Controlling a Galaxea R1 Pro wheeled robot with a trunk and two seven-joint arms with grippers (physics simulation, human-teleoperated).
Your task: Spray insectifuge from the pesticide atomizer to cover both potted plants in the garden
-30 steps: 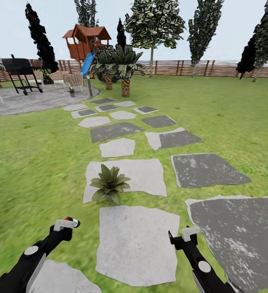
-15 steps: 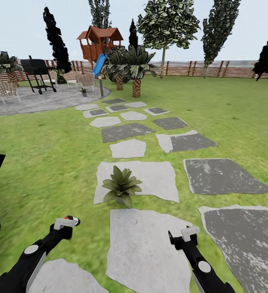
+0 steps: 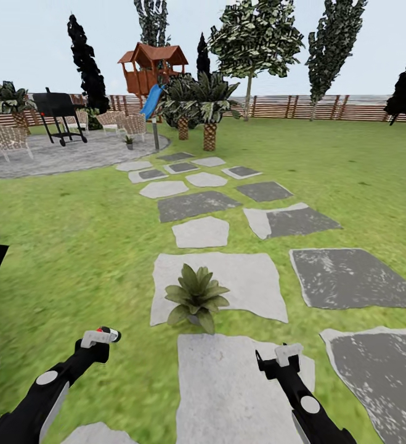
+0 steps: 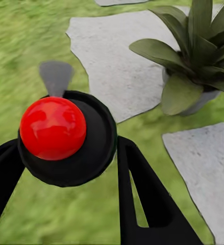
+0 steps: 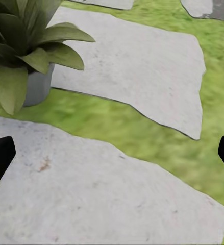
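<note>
potted plant — green rosette, grey pot, upright, at stepping-stone edge; atomizer — dark, red-topped, between left fingers

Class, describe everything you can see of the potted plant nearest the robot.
The potted plant is a low rosette of pointed, dark green leaves in a small grey pot. It stands upright at the near edge of a pale stepping stone, beside a strip of grass, ahead of both grippers. Nothing grips or touches it.
</note>
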